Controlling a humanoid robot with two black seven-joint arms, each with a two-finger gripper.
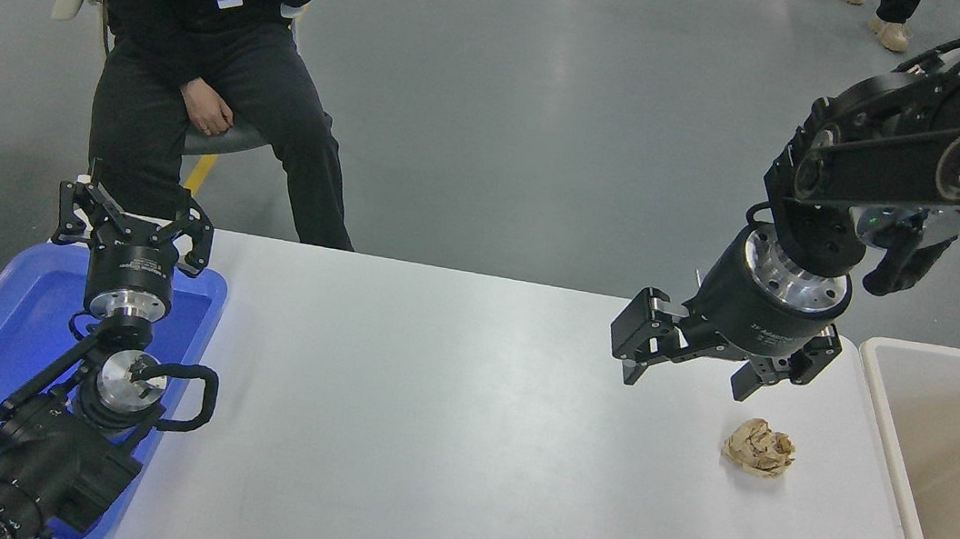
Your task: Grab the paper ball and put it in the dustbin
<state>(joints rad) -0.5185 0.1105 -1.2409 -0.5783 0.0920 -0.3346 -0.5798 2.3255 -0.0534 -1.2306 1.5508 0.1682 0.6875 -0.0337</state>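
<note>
Right hand [686, 377] open above paper ball [759, 447], beside dustbin [897, 449]

right gripper [687, 375] above paper ball [759, 447], fingers [635, 364] spread

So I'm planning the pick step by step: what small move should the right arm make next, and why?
Probably shift the right gripper a little toward the dustbin and lower it over the paper ball. Its jaws are open and empty, hanging above the white table, with the ball lying free just below and to its right in the picture.
</note>
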